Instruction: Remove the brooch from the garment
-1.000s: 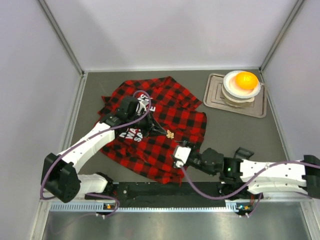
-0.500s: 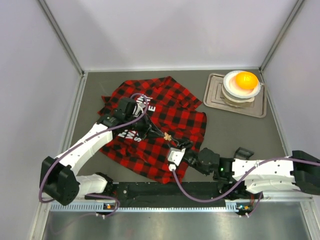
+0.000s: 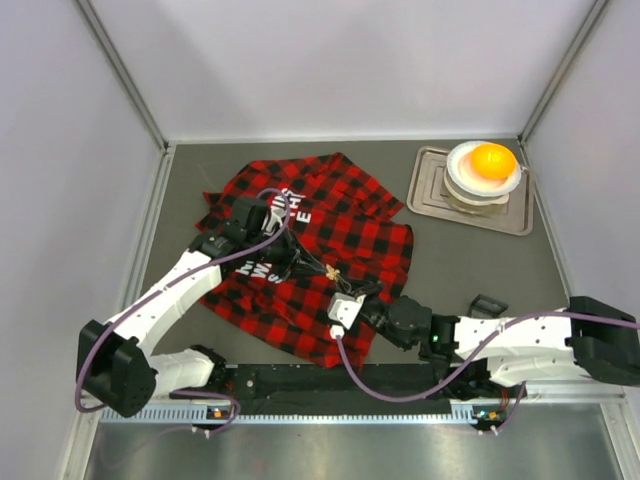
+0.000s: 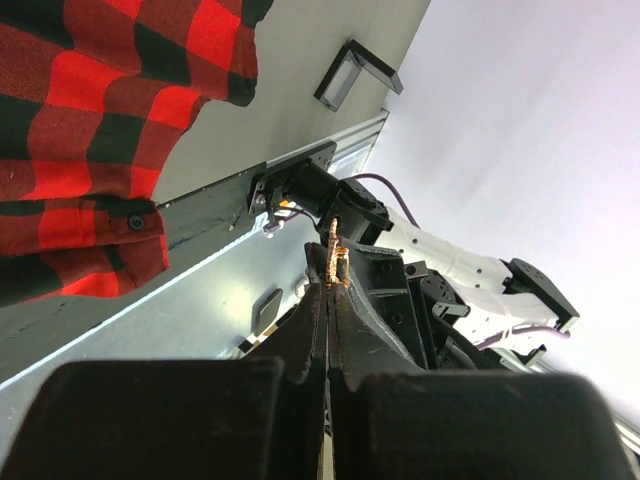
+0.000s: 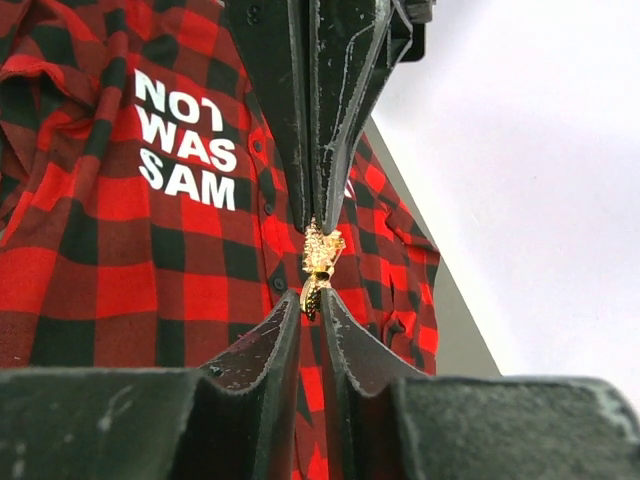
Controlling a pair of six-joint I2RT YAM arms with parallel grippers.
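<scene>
Closing fast, the right gripper (image 5: 310,305), wide a moment ago, now pinches narrow onto the tiny pale-gold flower-shaped metal brooch (image 5: 320,255) (left gripper (image 5: 312,210) clamps its top, jaws shut) above the red-and-black plaid flannel garment (image 5: 100,280), toward the table's (image 3: 450,260) near edge; hand-over looks ready.

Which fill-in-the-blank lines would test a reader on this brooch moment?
The white lettering on the garment reads NOT WAS ___. The left hand is ___ on the brooch. The ball in the white bowl is coloured ___.
Missing words: SAM; shut; orange.
</scene>
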